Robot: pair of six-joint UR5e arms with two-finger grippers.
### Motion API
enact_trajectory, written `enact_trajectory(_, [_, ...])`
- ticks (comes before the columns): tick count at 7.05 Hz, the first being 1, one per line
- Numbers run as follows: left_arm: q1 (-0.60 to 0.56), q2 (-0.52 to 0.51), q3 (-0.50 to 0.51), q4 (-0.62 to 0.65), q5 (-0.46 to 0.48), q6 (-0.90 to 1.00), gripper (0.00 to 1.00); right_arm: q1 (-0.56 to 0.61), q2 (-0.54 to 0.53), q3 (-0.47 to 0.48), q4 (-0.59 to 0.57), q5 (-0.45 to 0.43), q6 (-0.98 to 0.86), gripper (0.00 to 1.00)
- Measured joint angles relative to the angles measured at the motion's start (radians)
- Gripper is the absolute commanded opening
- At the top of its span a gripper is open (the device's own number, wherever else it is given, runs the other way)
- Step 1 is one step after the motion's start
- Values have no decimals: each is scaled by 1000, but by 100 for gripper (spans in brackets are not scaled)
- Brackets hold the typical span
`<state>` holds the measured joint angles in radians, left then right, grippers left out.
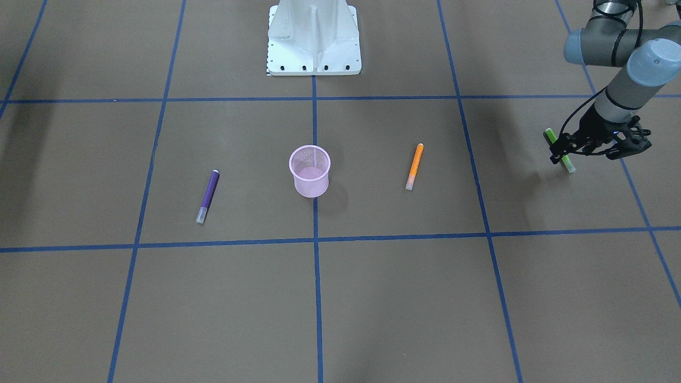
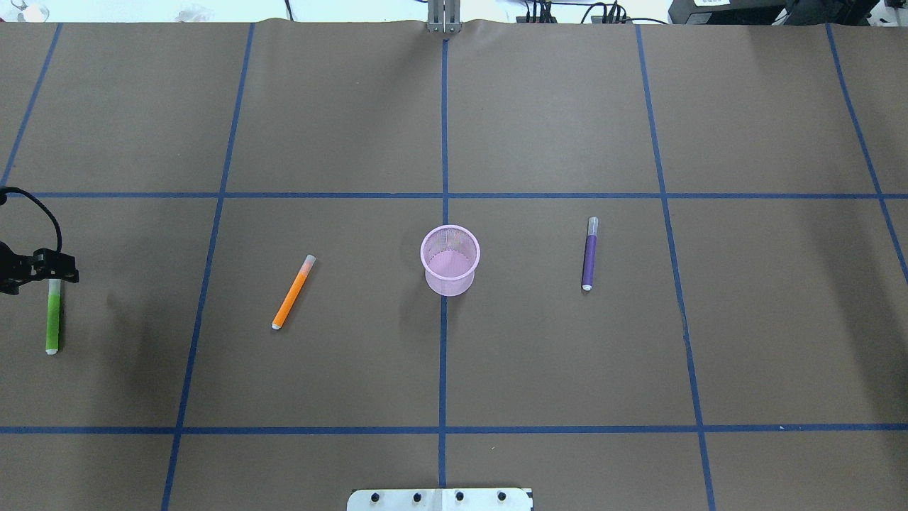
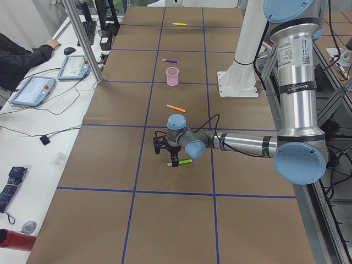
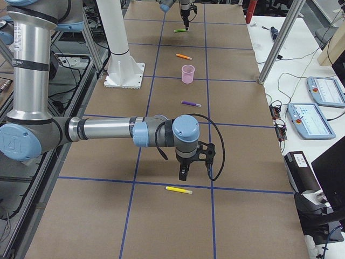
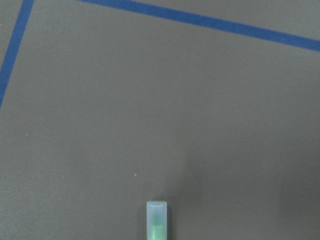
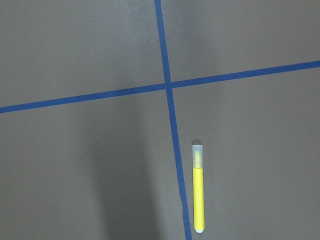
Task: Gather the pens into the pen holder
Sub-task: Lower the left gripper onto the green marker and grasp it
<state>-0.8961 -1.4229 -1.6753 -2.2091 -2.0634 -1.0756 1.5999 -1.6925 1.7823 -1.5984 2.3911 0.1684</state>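
The pink mesh pen holder (image 1: 309,170) (image 2: 450,259) stands upright at the table's middle. An orange pen (image 1: 414,166) (image 2: 293,292) lies on the robot's left of it. A purple pen (image 1: 207,196) (image 2: 589,253) lies on its right. A green pen (image 2: 53,319) (image 1: 568,162) lies flat far to the left. My left gripper (image 2: 51,273) (image 1: 561,153) looks open and sits at the pale cap end (image 5: 156,220) of the green pen. A yellow pen (image 4: 179,190) (image 6: 198,190) lies far to the right. My right gripper (image 4: 183,175) hangs high above it. The right gripper is open.
The white robot base (image 1: 314,37) stands at the table's robot side. Blue tape lines (image 2: 443,355) grid the brown table cover. A metal post (image 3: 82,38) and a side desk with tablets (image 3: 33,88) line the operators' edge, where a person sits.
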Motion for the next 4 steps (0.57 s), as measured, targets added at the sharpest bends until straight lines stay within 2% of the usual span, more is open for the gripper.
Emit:
enact_trajectory(2, [12,-1,7,1,0,4,68,0,0,0,0,-1,-1,99])
enact_trajectory(4, [14,-1,15,1,0,7,62,0,0,0,0,-1,0,99])
